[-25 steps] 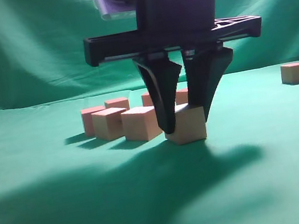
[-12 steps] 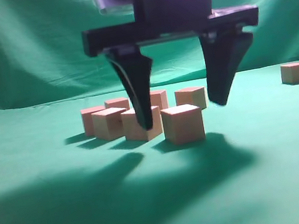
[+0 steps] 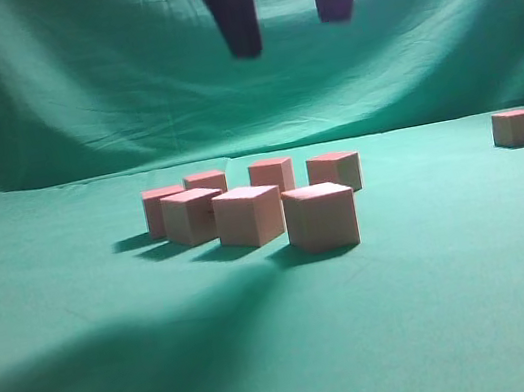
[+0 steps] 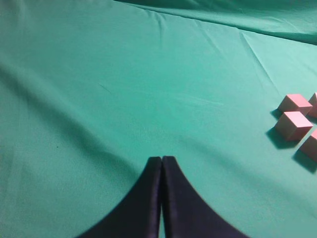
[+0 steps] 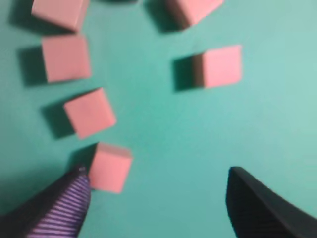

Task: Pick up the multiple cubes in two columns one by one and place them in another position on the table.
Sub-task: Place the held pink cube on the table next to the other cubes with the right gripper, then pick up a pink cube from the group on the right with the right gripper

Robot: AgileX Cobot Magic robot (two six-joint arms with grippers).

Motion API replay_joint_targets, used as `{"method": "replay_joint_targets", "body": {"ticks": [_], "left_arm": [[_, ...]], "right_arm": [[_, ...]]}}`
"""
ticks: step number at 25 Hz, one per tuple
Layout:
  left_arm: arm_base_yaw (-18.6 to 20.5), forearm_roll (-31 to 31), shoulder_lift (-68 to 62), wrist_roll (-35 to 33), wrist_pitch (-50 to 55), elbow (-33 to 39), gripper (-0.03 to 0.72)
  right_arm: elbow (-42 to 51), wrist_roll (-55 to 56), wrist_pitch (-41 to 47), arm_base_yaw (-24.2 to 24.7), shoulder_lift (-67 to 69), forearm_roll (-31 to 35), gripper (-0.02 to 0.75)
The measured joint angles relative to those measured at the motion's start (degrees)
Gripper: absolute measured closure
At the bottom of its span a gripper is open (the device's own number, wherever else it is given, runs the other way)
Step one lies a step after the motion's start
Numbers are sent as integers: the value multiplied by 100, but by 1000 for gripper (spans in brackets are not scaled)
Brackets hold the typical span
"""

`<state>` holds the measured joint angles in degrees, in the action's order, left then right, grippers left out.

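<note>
1. Right gripper (image 3: 288, 9): jaws spread wide, empty, high above the cubes (image 3: 320, 216).
2. Left gripper (image 4: 162, 163): jaws pressed together, empty.
3. Seven cubes clustered mid-table (image 3: 458, 273); two cubes (image 3: 517, 127) far right.

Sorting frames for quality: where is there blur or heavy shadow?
Exterior view: sharp cubes, a broad dark shadow across the near table. Right wrist view: soft, motion-blurred cubes and right end effector. Left wrist view: clear, evenly lit, left end effector crisp.

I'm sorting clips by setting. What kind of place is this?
Probably a lab or studio test bench: a table draped in smooth teal-green cloth, a wrinkled green cloth backdrop, and only plain salmon-pink cubes as props.
</note>
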<state>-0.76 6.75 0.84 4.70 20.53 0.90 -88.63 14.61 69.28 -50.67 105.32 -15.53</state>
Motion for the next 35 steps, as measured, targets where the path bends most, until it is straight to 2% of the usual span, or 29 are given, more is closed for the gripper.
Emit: {"method": "replay_joint_targets", "body": {"ticks": [5,8,11,16,19,25,27,30,35], "left_arm": [[0,0,0,0,0,0,688],[0,0,0,0,0,0,688],[0,0,0,0,0,0,688],[0,0,0,0,0,0,688],[0,0,0,0,0,0,688],[0,0,0,0,0,0,688],[0,0,0,0,0,0,688],[0,0,0,0,0,0,688],[0,0,0,0,0,0,688]], "right_arm": [[-99,-44,95,36,-483,-1048,197],[-99,-6,117,273,-826,-1517,197],[-121,12,121,824,-1044,-1625,197],[28,162,130,2199,-1089,-1579,197],[505,189,26,3062,-1089,-1211,197],[1802,-304,-1449,4576,-1089,344,197],[1996,-754,-1886,4884,-1050,892,197],[2036,-1161,-2335,5189,-772,1299,197],[2036,-1941,-2936,5316,-146,1836,197]]}}
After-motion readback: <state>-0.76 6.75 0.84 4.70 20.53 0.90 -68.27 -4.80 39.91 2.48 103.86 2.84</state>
